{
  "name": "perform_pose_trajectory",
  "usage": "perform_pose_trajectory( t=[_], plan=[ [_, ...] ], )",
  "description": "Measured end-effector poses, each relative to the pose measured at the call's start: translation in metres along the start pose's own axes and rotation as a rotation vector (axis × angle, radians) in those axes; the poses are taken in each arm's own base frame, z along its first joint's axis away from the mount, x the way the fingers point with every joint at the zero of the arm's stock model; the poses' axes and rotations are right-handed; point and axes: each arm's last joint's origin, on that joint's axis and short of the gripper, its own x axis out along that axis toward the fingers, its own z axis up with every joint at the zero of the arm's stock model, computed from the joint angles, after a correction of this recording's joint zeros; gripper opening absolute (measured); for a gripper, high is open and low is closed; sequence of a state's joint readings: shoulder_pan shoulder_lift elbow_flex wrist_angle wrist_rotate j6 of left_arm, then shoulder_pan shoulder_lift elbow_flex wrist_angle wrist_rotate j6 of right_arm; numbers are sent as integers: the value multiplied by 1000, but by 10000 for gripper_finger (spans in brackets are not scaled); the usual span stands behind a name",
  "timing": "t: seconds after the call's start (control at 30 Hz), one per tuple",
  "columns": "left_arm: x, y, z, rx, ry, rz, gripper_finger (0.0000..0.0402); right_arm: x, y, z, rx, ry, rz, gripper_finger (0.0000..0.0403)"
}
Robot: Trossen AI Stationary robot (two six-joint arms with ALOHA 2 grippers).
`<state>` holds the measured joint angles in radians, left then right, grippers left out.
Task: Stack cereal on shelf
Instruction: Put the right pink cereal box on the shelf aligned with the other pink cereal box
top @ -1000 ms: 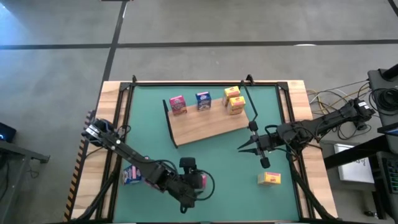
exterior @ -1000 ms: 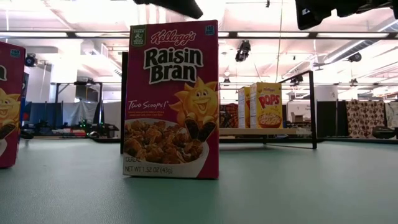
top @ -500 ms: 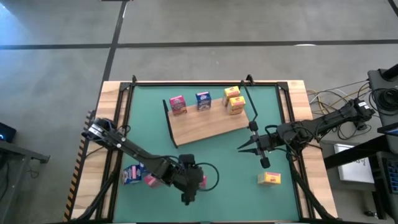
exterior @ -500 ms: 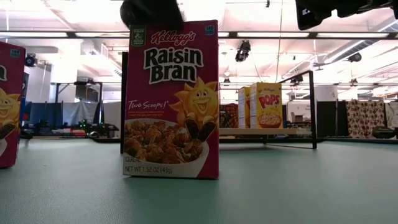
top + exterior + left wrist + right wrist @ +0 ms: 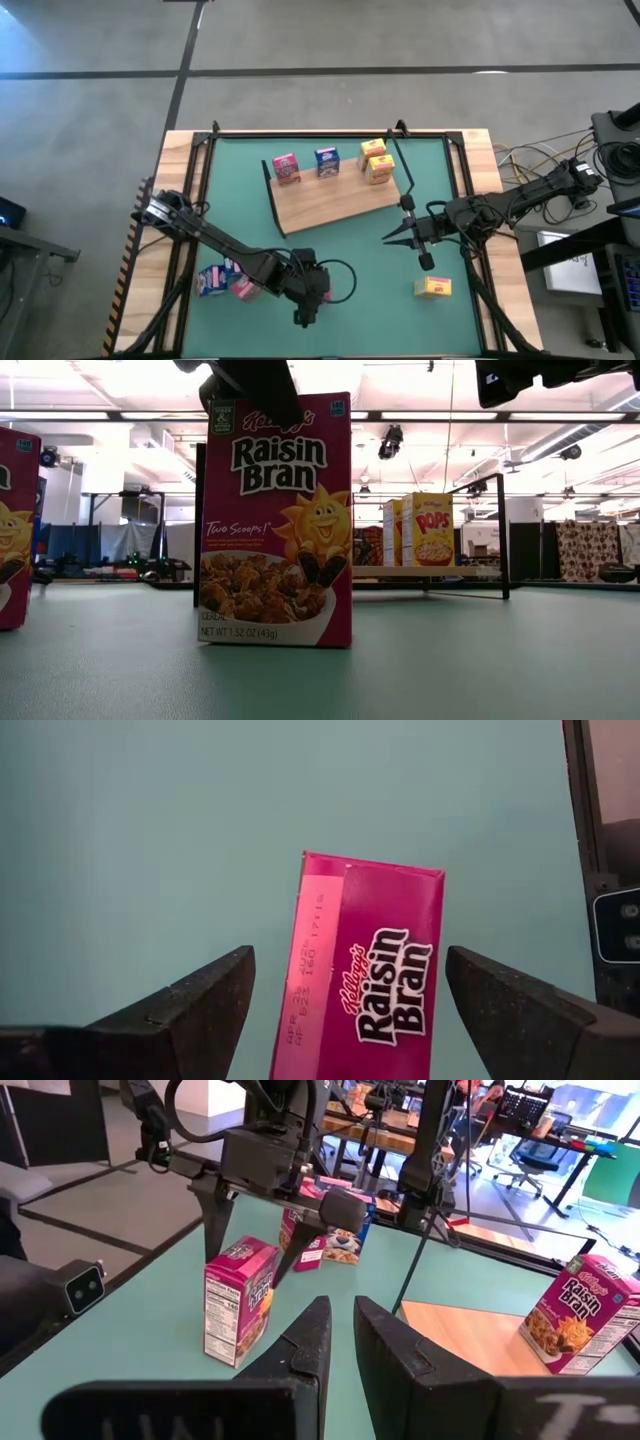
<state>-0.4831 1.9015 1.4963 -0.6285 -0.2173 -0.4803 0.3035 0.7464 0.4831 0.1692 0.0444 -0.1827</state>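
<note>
So the left gripper (image 5: 306, 296) sits right above a small magenta cardboard Raisin Bran cereal box (image 5: 276, 520) standing upright on the green table mat (image 5: 360, 250), at the near side of the mat, well apart from the light-brown wooden shelf board (image 5: 335, 200). Its two dark fingers (image 5: 190, 1010) are spread wide, one on each side of the box top and not touching it, so nothing is gripped. Just beside that, toward the mat's left edge, a second magenta box (image 5: 242, 290) and a blue cereal box (image 5: 212, 280) lie close together under the left arm. On the other side of the near mat, a yellow cereal box (image 5: 432, 288) lies by itself, also well apart from the shelf. A bit farther in, the right gripper (image 5: 386, 239) hangs over the mat just off the shelf's right end, fingers (image 5: 305, 1342) closed together on nothing. Then the shelf itself, set at an angle with thin black wire frames at its ends, has along its far edge a magenta box (image 5: 286, 168), a blue box (image 5: 326, 161) and two yellow boxes (image 5: 376, 160) right next to each other at the right end.
</note>
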Motion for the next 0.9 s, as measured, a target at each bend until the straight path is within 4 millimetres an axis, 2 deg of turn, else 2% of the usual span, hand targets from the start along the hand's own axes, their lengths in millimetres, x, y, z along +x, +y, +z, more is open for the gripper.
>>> perform_pose_trajectory(
  t=[0.53,0.9],
  plan=[
    [-1,0,0,-3,1,-4,308,0,0,0,0,1,0,38],
    [-1,0,0,-22,3,-2,211,0,0,0,0,1,0,38]
  ],
)
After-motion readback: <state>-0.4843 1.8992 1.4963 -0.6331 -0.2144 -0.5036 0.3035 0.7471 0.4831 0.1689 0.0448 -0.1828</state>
